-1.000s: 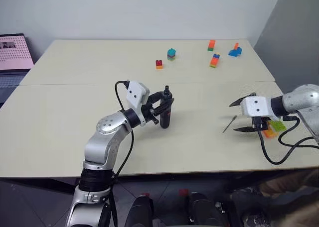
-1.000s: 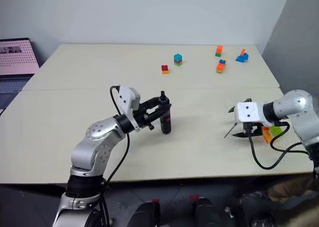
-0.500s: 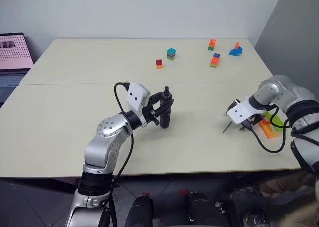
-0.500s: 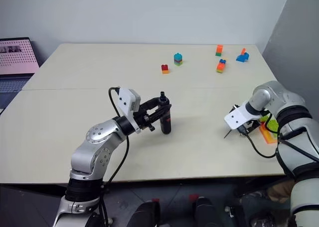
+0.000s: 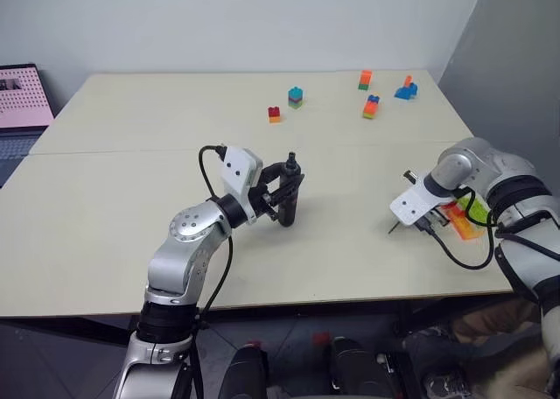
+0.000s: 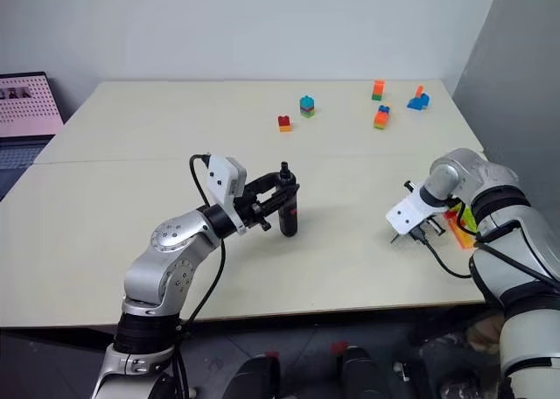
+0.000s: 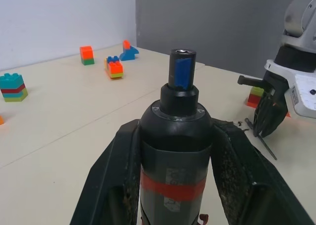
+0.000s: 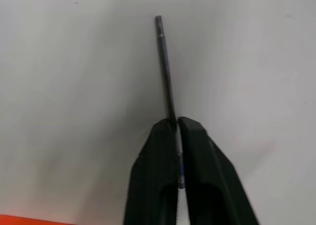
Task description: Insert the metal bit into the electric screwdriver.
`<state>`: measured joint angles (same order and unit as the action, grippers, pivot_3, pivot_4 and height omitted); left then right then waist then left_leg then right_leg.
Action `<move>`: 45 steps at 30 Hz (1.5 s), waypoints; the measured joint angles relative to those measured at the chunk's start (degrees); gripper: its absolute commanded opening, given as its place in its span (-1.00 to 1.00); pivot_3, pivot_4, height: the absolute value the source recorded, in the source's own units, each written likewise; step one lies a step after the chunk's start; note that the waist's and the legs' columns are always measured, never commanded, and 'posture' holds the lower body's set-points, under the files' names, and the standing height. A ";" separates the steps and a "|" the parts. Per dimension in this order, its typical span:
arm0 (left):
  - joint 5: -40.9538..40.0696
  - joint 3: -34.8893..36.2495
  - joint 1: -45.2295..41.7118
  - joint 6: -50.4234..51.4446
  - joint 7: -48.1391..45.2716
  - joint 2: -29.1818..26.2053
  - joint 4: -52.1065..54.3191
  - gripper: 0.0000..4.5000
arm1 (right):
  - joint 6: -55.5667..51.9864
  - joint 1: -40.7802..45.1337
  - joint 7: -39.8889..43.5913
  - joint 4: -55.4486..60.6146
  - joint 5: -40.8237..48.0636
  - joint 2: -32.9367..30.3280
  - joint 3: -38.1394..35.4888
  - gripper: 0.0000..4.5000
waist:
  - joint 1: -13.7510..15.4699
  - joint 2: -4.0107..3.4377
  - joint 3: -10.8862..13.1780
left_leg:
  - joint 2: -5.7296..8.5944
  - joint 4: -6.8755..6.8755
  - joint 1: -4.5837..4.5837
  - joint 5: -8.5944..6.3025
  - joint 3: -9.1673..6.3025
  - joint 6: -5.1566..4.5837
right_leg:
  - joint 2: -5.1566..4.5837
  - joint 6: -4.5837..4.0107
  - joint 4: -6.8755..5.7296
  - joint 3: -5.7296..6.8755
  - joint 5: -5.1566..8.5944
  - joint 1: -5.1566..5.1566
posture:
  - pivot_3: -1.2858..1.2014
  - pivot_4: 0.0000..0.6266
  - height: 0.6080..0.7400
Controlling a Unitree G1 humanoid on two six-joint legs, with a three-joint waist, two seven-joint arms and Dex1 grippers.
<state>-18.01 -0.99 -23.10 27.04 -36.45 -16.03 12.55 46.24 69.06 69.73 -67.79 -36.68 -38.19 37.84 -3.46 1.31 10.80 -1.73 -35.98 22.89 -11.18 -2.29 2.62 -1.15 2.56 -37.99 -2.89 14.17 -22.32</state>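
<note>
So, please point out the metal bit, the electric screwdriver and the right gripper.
metal bit point(image 8: 164, 67): right wrist view, on the bare shaft beyond the fingertips.
electric screwdriver point(image 7: 174, 131): left wrist view, on its dark body.
right gripper point(image 8: 177, 129): right wrist view, between its shut fingertips.

The electric screwdriver point(image 5: 289, 208) stands mid-table point(image 5: 131, 215), the metal bit point(image 8: 165, 72) to its right.

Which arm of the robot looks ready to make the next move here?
The right. The right gripper is shut on the metal bit lying on the table, ready to lift it. The left gripper just holds the electric screwdriver upright, its socket waiting.
</note>
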 measured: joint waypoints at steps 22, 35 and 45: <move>-4.59 4.29 2.20 -2.79 -0.14 -0.57 0.48 -0.27 | -39.90 -22.45 14.42 37.44 36.47 -5.59 -26.32 -1.00 | 0.71 -0.08 0.08 | 0.01 0.17 0.14 -0.02 -0.08 0.01 | -0.02 0.13 0.13 0.07 0.04 -0.02 | 0.03 -0.52 1.00; -3.41 0.30 -2.23 -8.05 3.16 4.87 1.36 -0.27 | -87.84 -34.36 -14.50 81.52 68.31 4.55 -46.94 -1.00 | 1.64 -0.04 0.11 | 0.02 0.07 0.32 -0.03 -0.23 0.02 | -0.03 0.01 0.34 0.22 0.14 -0.02 | 0.03 -0.52 1.00; -0.59 -3.32 0.17 -12.60 3.32 6.32 -4.15 -0.27 | -91.87 -33.68 -22.80 83.95 74.86 6.41 -48.02 -1.00 | 1.67 -0.05 0.11 | 0.02 0.08 1.23 -0.03 -0.25 0.00 | 0.01 0.38 0.27 0.25 -0.08 -0.93 | 0.03 -0.52 1.00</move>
<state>-18.60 -4.31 -22.94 14.44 -33.13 -9.70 8.40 -45.63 35.38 46.93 16.16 38.18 -31.77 -10.19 -1.79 1.25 10.91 -1.71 -35.91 24.11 -11.21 -2.54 2.62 -1.14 2.94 -37.72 -2.64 14.09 -23.25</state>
